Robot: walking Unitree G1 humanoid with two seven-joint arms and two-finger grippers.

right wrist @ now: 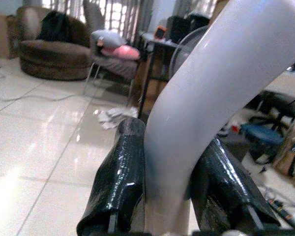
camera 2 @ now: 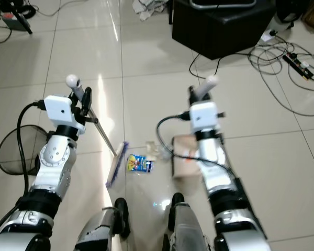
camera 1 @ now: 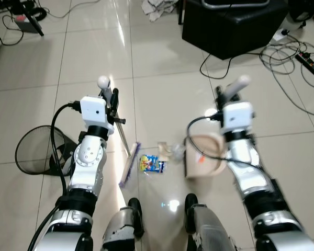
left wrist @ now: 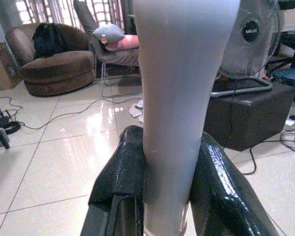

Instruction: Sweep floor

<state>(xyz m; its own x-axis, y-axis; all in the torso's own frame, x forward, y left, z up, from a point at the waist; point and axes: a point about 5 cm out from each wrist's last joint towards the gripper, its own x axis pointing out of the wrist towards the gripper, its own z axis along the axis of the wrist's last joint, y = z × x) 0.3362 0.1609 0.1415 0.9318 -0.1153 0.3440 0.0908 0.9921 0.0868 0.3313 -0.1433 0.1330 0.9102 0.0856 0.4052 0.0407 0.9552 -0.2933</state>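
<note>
The left claw (left wrist: 160,196) is pinching the grey handle of the broom (camera 1: 129,164); in the left wrist view the two black fingers (left wrist: 119,177) press on both sides of the handle. The broom leans down to the tiled floor (camera 1: 162,89), and its purple brush head lies just beside the blue snack wrapper (camera 1: 152,164), on the robot's left side of it. The right claw (right wrist: 167,196) is pinching the pale handle of the dustpan (camera 1: 205,155), with one finger on each side of it. The beige pan rests on the floor, on the other side of the wrapper and near it. A small clear piece of plastic (camera 1: 170,150) lies between the wrapper and the dustpan. A black mesh bin (camera 1: 39,150) stands upright, well apart from the wrapper, beyond the left arm. Farther from the wrapper, a black box (camera 1: 233,23) stands on the floor, with cables (camera 1: 288,57) beside it.
</note>
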